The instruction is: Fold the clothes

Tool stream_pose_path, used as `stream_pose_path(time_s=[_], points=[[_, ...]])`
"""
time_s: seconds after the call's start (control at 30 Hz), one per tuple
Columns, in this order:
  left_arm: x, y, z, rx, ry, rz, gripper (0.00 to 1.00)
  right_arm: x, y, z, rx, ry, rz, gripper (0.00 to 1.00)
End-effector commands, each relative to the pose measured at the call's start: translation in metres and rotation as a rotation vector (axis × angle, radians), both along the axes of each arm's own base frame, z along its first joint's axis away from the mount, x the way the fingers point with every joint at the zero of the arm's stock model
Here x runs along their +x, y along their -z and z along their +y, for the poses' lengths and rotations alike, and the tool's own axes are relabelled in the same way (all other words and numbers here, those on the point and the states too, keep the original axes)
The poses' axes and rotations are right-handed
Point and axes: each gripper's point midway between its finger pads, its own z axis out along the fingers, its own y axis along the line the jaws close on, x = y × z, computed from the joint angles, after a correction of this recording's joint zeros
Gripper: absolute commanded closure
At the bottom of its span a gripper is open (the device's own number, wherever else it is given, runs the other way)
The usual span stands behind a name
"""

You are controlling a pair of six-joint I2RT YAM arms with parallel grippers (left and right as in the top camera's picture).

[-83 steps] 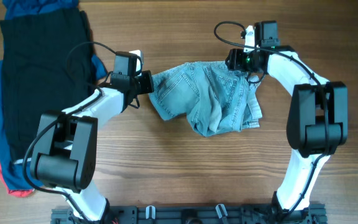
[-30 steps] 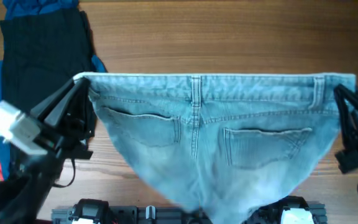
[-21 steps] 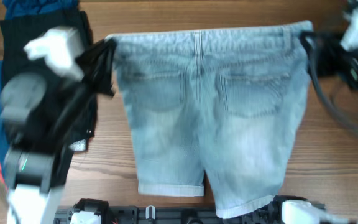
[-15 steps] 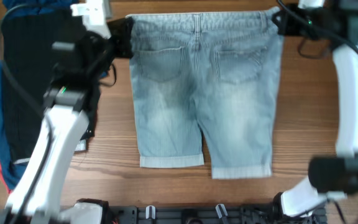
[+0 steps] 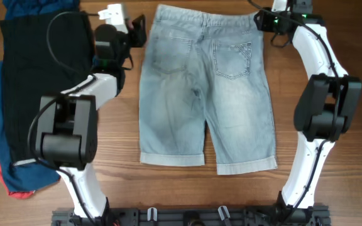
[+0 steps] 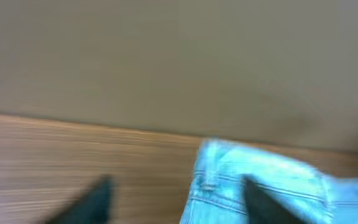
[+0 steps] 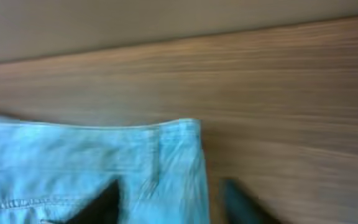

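Overhead, the shorts (image 5: 200,94) are seen spread flat on the table (image 5: 187,188), pockets up, waistband at the far edge between the left gripper (image 5: 136,31) and right gripper (image 5: 261,20); hems should be kept aligned when one leg is folded over. In the left wrist view, parted jaws are shown at the waistband corner, nothing clamped. In the right wrist view, likewise: faded denim lies loose.

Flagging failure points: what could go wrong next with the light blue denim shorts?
A waistband corner of the light blue denim shorts lies loose below the open right gripper; a careless touch could drag it askew. The left arm runs alongside the large black garment and might snag it. Uneven cuffed hems may fold crooked.
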Motion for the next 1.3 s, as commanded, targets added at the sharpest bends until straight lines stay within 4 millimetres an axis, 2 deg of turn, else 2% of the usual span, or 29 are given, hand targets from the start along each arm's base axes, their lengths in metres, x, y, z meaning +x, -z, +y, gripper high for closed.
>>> stream_pose_path(time_s=[0.0, 0.07, 0.17, 0.27, 0.37, 0.43, 0.5, 0.6, 0.67, 0.8, 1.03, 1.17, 1.27], points=[[0.012, -0.01, 0.033, 0.025, -0.133, -0.039, 0.0, 0.009, -0.009, -0.016, -0.023, 0.051, -0.045, 0.01], [0.014, -0.023, 0.039, 0.021, -0.134, -0.044, 0.0, 0.007, -0.024, -0.015, -0.023, 0.051, -0.059, 0.01], [0.004, -0.042, 0.044, 0.022, -0.121, 0.003, 0.0, -0.014, -0.057, -0.013, -0.022, 0.051, -0.032, 0.0], [-0.021, -0.051, 0.04, 0.032, -0.098, 0.125, 0.0, -0.056, -0.08, -0.003, -0.013, 0.035, 0.071, 0.0], [-0.062, -0.052, 0.031, 0.039, -0.053, 0.288, 0.0, -0.109, -0.086, 0.02, 0.013, -0.011, 0.24, 0.0], [-0.091, -0.053, 0.026, 0.03, -0.033, 0.389, 0.0, -0.139, -0.078, 0.039, 0.017, -0.047, 0.357, 0.02], [-0.117, -0.05, 0.018, 0.014, -0.011, 0.48, 0.0, -0.168, -0.064, 0.061, 0.028, -0.064, 0.491, 0.09], [-0.147, -0.03, 0.012, 0.034, 0.007, 0.621, 0.0, -0.197, -0.041, 0.086, 0.019, -0.071, 0.617, 0.15], [-0.164, -0.012, 0.01, 0.053, 0.017, 0.719, 0.0, -0.215, -0.021, 0.101, 0.011, -0.076, 0.688, 0.13], [-0.181, 0.014, -0.004, 0.05, 0.03, 0.829, 0.0, -0.24, 0.017, 0.121, -0.012, -0.108, 0.763, 0.13], [-0.191, 0.028, -0.031, 0.085, 0.094, 0.854, 0.0, -0.256, 0.059, 0.116, -0.026, -0.014, 0.81, 0.13], [-0.19, 0.033, -0.033, 0.088, 0.098, 0.863, 0.0, -0.27, 0.079, 0.096, -0.12, 0.038, 0.84, 0.11], [-0.186, 0.04, -0.034, 0.088, 0.098, 0.868, 0.0, -0.279, 0.09, 0.094, -0.126, 0.04, 0.857, 0.09]])
